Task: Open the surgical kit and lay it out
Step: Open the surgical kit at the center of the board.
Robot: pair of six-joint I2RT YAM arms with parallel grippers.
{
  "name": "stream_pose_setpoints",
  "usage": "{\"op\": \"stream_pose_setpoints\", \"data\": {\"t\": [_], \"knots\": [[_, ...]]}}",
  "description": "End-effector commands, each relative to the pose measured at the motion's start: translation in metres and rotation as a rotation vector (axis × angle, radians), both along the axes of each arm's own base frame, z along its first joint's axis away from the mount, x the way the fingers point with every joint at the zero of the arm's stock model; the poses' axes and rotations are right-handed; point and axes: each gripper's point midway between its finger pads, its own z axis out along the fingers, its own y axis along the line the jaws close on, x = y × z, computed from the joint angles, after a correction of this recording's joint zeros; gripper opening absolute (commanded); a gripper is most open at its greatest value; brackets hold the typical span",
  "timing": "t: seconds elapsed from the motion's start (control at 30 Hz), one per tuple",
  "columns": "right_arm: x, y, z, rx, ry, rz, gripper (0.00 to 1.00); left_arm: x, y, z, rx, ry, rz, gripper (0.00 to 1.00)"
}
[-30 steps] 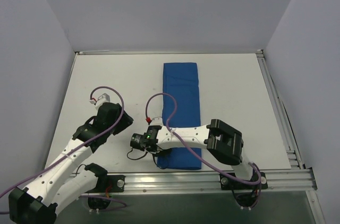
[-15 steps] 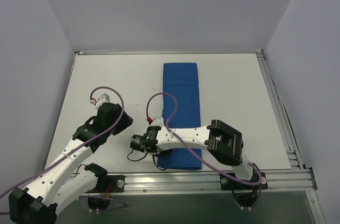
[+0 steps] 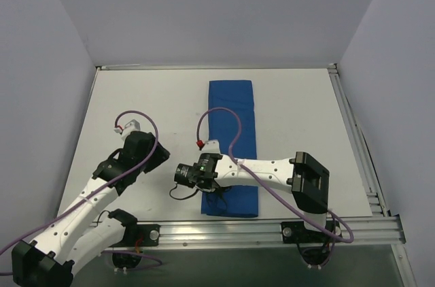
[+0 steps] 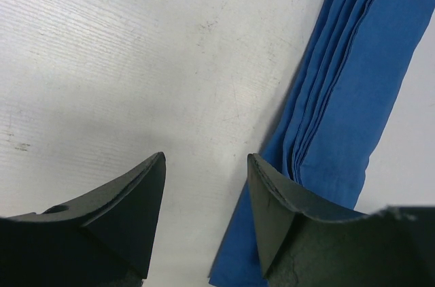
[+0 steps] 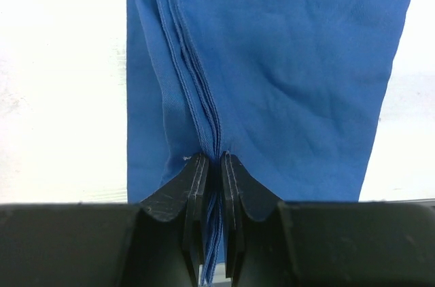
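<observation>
We find the left jaws parted and empty over the bare surface (image 3: 136,96), just beside the surgical kit (image 3: 231,113), which lies mid-surface as a long folded blue strip; the right jaws are pinched narrow on its layered left edge. We judge unfolding barely begun; next, that edge wants lifting and drawing outward.

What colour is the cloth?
The cloth is plain blue, best seen from the right wrist.

Surgical kit (image 3: 232,113) partly beneath right arm (image 3: 262,170)
</observation>
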Motion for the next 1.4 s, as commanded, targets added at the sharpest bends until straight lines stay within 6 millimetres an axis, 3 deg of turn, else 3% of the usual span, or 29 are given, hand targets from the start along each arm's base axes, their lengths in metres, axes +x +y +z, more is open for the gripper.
{"op": "stream_pose_setpoints", "data": {"t": [0.0, 0.3, 0.4, 0.57, 0.73, 1.23, 1.27, 1.33, 1.37], "knots": [[0.007, -0.016, 0.009, -0.027, -0.032, -0.004, 0.04, 0.005, -0.002, 0.008, -0.005, -0.027, -0.013, 0.6], [-0.002, 0.028, -0.016, 0.114, 0.059, 0.079, 0.09, 0.006, -0.003, 0.01, -0.009, -0.032, -0.019, 0.6], [-0.004, 0.029, -0.03, 0.093, 0.086, 0.089, 0.09, 0.006, -0.002, 0.011, -0.007, -0.035, -0.019, 0.6], [-0.004, 0.026, -0.035, 0.098, 0.101, 0.082, 0.12, 0.005, -0.002, 0.01, -0.005, -0.032, -0.02, 0.6], [-0.003, 0.021, -0.034, 0.098, 0.101, 0.07, 0.17, 0.006, -0.004, 0.011, -0.013, -0.037, -0.025, 0.6], [-0.002, 0.028, -0.034, 0.113, 0.109, 0.083, 0.2, 0.006, -0.004, 0.012, -0.014, -0.039, -0.029, 0.6], [-0.002, 0.028, -0.034, 0.117, 0.109, 0.082, 0.19, 0.006, -0.004, 0.012, -0.014, -0.037, -0.029, 0.6], [-0.002, 0.026, -0.034, 0.112, 0.11, 0.075, 0.0, 0.005, -0.004, 0.012, -0.013, -0.036, -0.03, 0.6], [-0.001, 0.026, -0.033, 0.11, 0.107, 0.073, 0.0, 0.006, -0.004, 0.012, -0.014, -0.037, -0.029, 0.6]]}}
